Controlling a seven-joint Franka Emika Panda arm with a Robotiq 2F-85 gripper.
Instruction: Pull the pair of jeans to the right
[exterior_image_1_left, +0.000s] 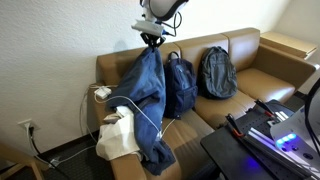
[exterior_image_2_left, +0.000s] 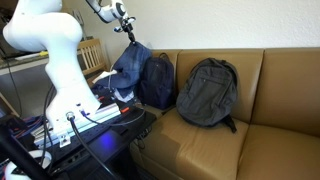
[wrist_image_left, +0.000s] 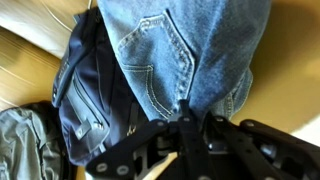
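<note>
In an exterior view the gripper (exterior_image_1_left: 150, 40) hangs over the picture's left end of the brown sofa (exterior_image_1_left: 250, 80), and the pair of jeans (exterior_image_1_left: 146, 100) dangles straight down from it. The jaws are pinched narrow on the top of the denim, so the whole garment hangs below them, its lower end down by the seat's front edge (the wrist view shows a back pocket (wrist_image_left: 160, 55) just beyond the jaws).

Counting from the left in that same exterior view: one white cloth (exterior_image_1_left: 118, 135) lies bunched at the sofa's end, touching the jeans; one pair of jeans comes next; then there are two backpacks. The dark blue backpack (exterior_image_1_left: 181, 85) leans on the backrest just beside the jeans. The grey backpack (exterior_image_1_left: 217, 72) stands upright against the backrest, near the blue one; the two bags do not clearly touch. One white robot arm (exterior_image_2_left: 50, 50) rises at the left of an exterior view.
</note>
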